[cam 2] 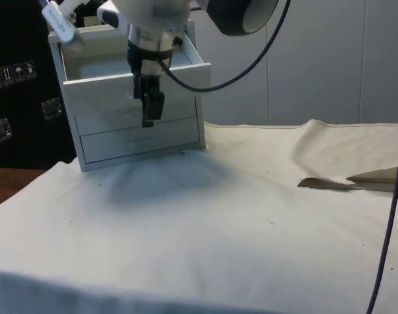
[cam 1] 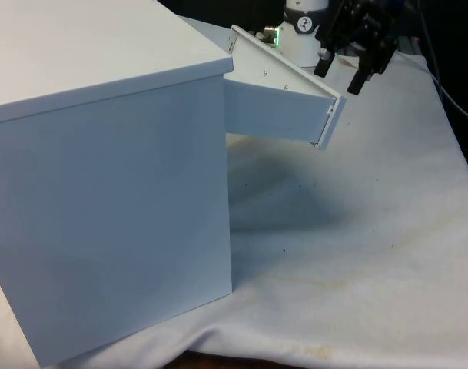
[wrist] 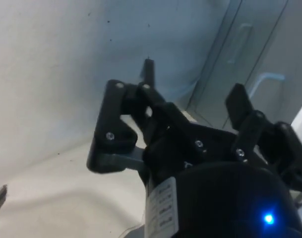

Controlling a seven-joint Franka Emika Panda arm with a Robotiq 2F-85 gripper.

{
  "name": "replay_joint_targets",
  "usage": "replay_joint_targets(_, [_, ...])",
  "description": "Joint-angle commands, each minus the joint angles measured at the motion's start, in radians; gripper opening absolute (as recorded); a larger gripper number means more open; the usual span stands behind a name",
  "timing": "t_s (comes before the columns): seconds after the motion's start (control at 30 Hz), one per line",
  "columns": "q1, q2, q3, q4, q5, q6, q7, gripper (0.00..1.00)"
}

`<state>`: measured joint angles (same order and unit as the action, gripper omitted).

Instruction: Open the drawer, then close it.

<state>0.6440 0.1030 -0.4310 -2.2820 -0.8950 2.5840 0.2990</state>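
A creased white cloth (cam 1: 372, 254) with small dark specks spreads below the gripper (cam 1: 342, 75); in the side view grey cabinet doors (cam 2: 316, 59) stand behind. No readable writing can be made out. The white chest of drawers (cam 1: 103, 192) is plain and boxy, its top drawer (cam 1: 283, 108) pulled out, its front panel just beside the gripper, whose black fingers (wrist: 113, 126) are spread apart, holding nothing.

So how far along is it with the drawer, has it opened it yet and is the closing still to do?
The opening looks done: the top drawer juts out of the white chest. The hand hangs just off the drawer's front panel, its fingers apart and holding nothing. The closing is left: the drawer is not yet pushed back in. The lower drawer fronts in the side view sit flush.
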Motion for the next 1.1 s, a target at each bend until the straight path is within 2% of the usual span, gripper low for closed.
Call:
replay_joint_targets(0.0, [0.0, 0.001, -0.004, 0.0, -0.027, 0.011, 0.022, 0.78])
replay_joint_targets(0.13, [0.0, 0.004, -0.003, -0.002, -0.041, 0.014, 0.037, 0.57])
replay_joint_targets(0.17, [0.0, 0.005, -0.003, -0.003, -0.042, 0.014, 0.039, 0.46])
replay_joint_targets(0.23, [0.0, 0.005, -0.003, -0.003, -0.042, 0.015, 0.04, 0.37])
replay_joint_targets(0.27, [0.0, 0.004, 0.0, -0.005, -0.021, 0.004, 0.023, 0.29])
replay_joint_targets(0.3, [0.0, 0.005, -0.003, -0.003, -0.043, 0.015, 0.04, 0.29])
replay_joint_targets(0.47, [0.001, 0.005, -0.004, 0.0, -0.048, 0.003, 0.04, 0.0])
replay_joint_targets(0.57, [0.002, 0.005, -0.003, 0.004, -0.06, -0.017, 0.041, 0.0])
replay_joint_targets(0.6, [-0.001, 0.005, 0.0, -0.001, -0.039, -0.012, 0.026, 0.0])
replay_joint_targets(0.63, [0.002, 0.005, -0.003, 0.005, -0.064, -0.023, 0.042, 0.0])
replay_joint_targets(0.87, [0.002, 0.005, -0.002, 0.013, -0.106, -0.066, 0.053, 0.0])
replay_joint_targets(0.9, [-0.001, 0.004, 0.0, 0.007, -0.084, -0.056, 0.039, 0.0])
replay_joint_targets(0.93, [0.001, 0.004, -0.003, 0.014, -0.112, -0.069, 0.053, 0.0])
replay_joint_targets(1.07, [-0.006, 0.0, -0.009, 0.023, -0.128, -0.085, 0.044, 0.0])
